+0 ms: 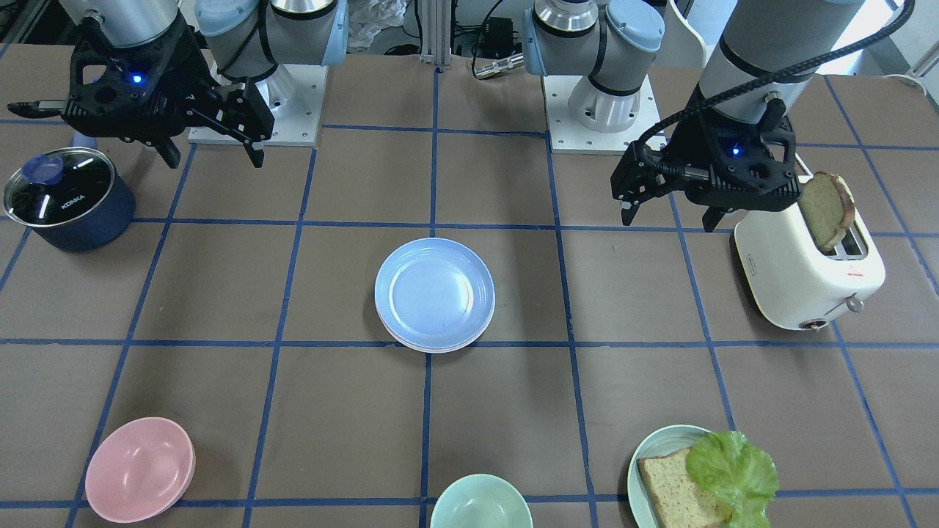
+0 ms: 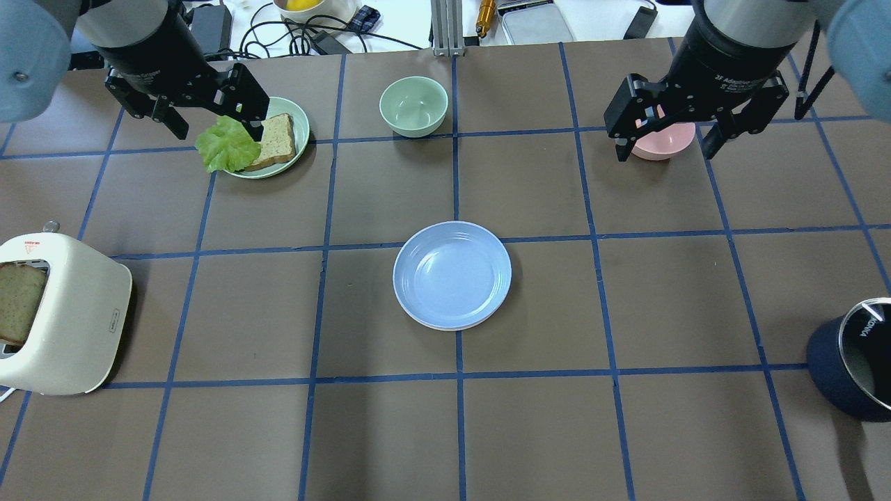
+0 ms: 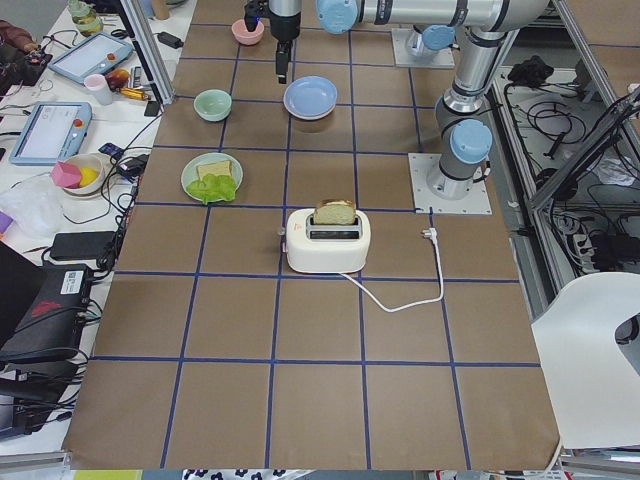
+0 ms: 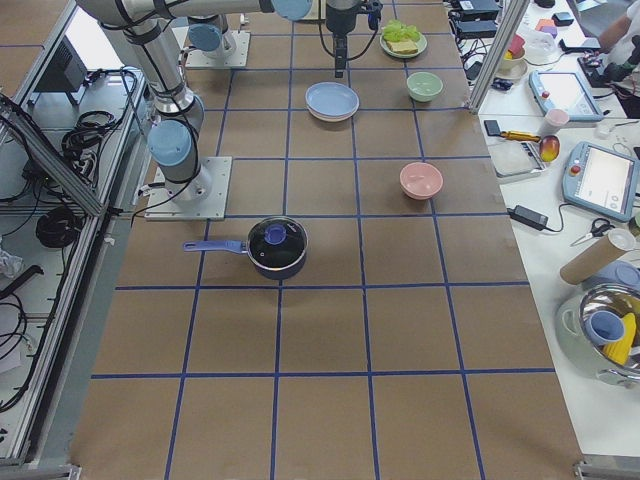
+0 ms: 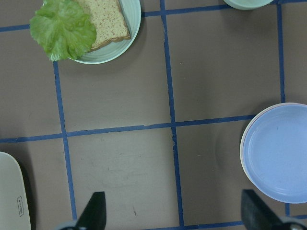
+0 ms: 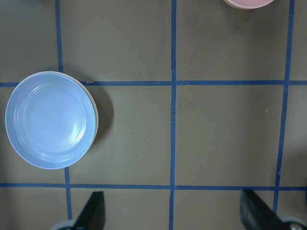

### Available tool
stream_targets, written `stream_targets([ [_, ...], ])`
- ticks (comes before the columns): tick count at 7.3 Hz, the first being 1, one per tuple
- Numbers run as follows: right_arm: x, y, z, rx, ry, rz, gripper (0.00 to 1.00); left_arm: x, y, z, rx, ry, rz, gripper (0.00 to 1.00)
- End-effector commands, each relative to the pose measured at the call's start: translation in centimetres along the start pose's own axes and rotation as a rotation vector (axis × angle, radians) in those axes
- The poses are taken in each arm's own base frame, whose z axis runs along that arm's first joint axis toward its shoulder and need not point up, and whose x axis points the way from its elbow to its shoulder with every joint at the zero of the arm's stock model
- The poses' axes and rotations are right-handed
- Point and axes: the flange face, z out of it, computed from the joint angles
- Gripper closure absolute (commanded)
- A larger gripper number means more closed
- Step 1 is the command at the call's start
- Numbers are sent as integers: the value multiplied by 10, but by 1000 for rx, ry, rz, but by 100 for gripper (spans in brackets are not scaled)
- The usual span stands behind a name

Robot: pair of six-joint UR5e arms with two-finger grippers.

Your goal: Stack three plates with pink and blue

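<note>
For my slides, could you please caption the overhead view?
Plates stacked, blue on top; left pincer and right pincer open, empty.

My left gripper (image 2: 219,131) hangs with its fingers (image 5: 93,211) pointing down, jaws spread wide and holding nothing. My right gripper (image 2: 665,152) mirrors it on the other side, fingers (image 6: 93,211) just as wide and bare. Both wrists face straight down, and both arms reach forward, well apart from each other.
</note>
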Motion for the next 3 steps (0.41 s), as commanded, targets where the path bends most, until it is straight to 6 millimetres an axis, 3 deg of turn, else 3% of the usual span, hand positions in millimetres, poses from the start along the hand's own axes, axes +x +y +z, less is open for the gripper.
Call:
stream_targets([
  [1,0,0,1,-1,0,0,0,4,1,-1,-5,-5,10,0],
  [3,0,0,0,2,-2,0,0,4,1,-5,6,-7,10,0],
])
